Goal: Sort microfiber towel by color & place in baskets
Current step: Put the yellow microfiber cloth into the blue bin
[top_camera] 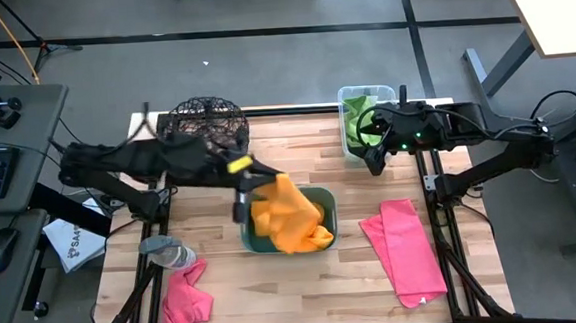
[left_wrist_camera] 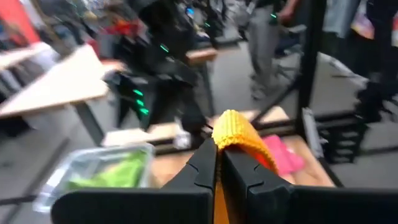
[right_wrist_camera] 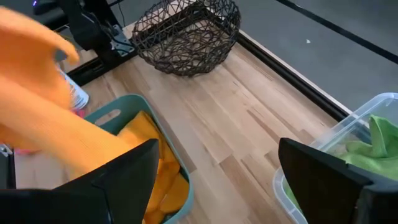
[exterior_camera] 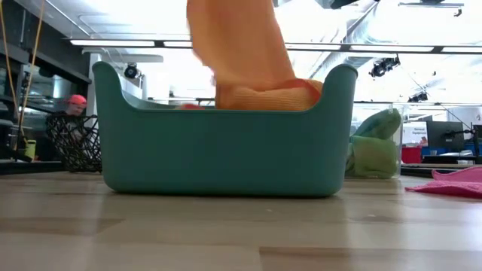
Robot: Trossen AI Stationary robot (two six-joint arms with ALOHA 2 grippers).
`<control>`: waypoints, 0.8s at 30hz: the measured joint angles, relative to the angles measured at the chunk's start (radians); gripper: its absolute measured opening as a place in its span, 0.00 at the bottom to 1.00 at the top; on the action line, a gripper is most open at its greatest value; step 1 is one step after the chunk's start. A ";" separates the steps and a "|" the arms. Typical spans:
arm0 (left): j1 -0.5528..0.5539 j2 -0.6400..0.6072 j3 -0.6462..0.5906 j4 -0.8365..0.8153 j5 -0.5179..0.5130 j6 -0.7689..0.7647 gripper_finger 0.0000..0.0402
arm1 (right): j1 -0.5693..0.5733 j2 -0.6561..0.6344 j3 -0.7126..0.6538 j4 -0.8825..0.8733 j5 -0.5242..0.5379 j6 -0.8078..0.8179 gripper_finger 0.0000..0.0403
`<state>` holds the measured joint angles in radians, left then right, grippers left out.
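While the left gripper (top_camera: 252, 177) is pinching an orange towel (top_camera: 289, 217) above the teal tub (top_camera: 328, 205), the cloth is hanging down into it (more orange is lying inside). The right gripper (top_camera: 372, 162) is waiting wide open beside the clear bin (top_camera: 345, 98) — green towels (top_camera: 357, 120) are inside — and pink towels (top_camera: 404, 250) are lying on the table (top_camera: 296, 291).

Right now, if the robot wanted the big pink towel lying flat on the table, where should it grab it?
Probably at the bunched top edge of the pink towel, coming straight down from above. The cloth lies flat on the table, so only a raised fold gives the fingers something to pinch. It sits on the right gripper's side, and that gripper is open, near the clear bin.
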<state>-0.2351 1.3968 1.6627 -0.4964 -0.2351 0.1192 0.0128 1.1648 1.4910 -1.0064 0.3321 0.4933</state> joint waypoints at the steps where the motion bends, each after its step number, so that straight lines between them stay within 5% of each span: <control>1: 0.000 0.015 0.000 -0.009 0.021 -0.016 0.00 | 0.000 0.000 0.000 0.000 0.000 0.000 0.81; 4: -0.016 0.059 -0.029 0.008 0.063 -0.063 0.00 | 0.000 0.000 0.000 0.000 0.000 0.000 0.81; 8: -0.046 0.056 -0.215 0.128 0.073 -0.128 0.00 | 0.000 0.000 0.000 0.000 0.000 0.000 0.81; 15: -0.027 -0.034 -0.621 0.611 -0.019 -0.272 0.00 | 0.001 0.000 0.000 0.001 0.001 0.004 0.81; 18: 0.002 -0.007 -0.677 0.571 -0.067 -0.274 0.00 | 0.001 0.000 0.000 0.005 0.008 0.005 0.81; 24: 0.019 0.104 -0.639 0.416 0.043 -0.294 0.00 | 0.001 0.000 0.000 0.007 0.009 0.026 0.81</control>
<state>-0.2166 1.5009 1.0241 -0.0804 -0.1921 -0.1748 0.0135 1.1652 1.4910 -0.9996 0.3408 0.5198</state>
